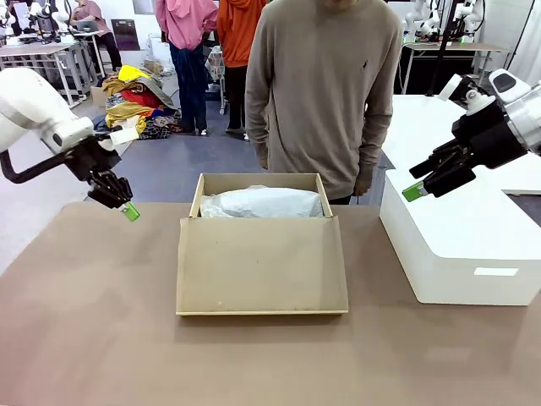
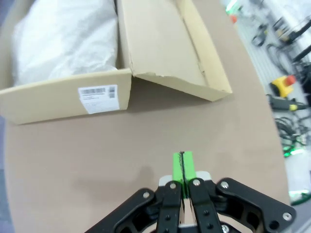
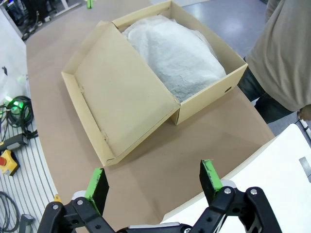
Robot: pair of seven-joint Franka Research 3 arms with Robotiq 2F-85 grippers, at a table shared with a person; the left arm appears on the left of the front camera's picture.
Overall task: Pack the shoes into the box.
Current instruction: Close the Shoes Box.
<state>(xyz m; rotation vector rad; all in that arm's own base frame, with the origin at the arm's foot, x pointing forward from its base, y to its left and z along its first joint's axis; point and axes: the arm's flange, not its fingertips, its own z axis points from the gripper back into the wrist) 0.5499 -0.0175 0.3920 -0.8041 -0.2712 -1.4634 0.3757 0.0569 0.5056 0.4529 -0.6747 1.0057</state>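
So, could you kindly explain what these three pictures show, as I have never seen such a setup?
Two white robot arms share a brown table with a person in a beige jumper. The front picture looks across the table from between the arms. The other two come from wrist cameras, each looking along its arm's black, green-padded tool. The left tool is shut on nothing; the right tool stands open and empty. On the table lies an open tan cardboard shoebox, its flap lid folded down towards the robot, crumpled white tissue paper inside. A large white block-shaped box stands at the robot's right.
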